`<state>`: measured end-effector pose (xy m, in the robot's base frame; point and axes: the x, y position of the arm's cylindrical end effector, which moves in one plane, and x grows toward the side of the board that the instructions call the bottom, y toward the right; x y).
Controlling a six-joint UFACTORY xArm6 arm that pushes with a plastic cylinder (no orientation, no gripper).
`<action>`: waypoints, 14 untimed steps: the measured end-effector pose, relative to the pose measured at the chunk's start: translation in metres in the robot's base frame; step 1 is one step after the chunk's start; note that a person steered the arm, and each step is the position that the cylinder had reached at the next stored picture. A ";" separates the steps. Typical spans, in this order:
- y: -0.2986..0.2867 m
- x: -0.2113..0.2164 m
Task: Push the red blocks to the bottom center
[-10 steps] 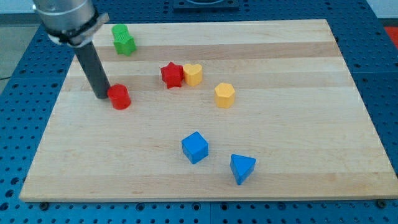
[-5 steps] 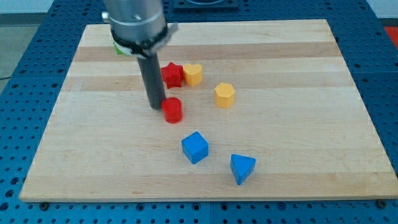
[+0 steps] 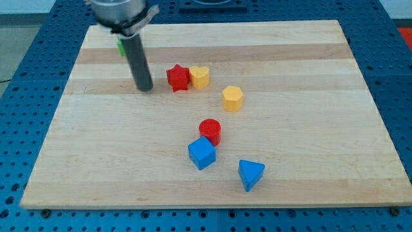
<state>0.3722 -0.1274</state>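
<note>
A red cylinder (image 3: 210, 131) stands near the board's middle, touching the upper edge of a blue cube (image 3: 202, 153). A red star (image 3: 177, 78) sits further up, touching a yellow heart (image 3: 200, 77) on its right. My tip (image 3: 145, 89) rests on the board left of the red star, a short gap away, and well up and left of the red cylinder.
A yellow hexagon (image 3: 232, 98) lies right of the heart. A blue triangle (image 3: 250, 174) lies near the bottom edge, right of the blue cube. A green block (image 3: 120, 46) shows partly behind the rod at the top left.
The red cylinder has slid down and right until it touches the blue cube. My tip has pulled back up and left, away from the cylinder, to beside the red star.
</note>
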 end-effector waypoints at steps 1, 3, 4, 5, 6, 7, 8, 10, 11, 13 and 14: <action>0.026 -0.017; 0.072 0.004; 0.078 0.033; 0.111 0.054; 0.129 0.063; 0.123 0.075; 0.120 0.079; 0.123 0.109; 0.129 0.111; 0.143 0.121; 0.098 0.105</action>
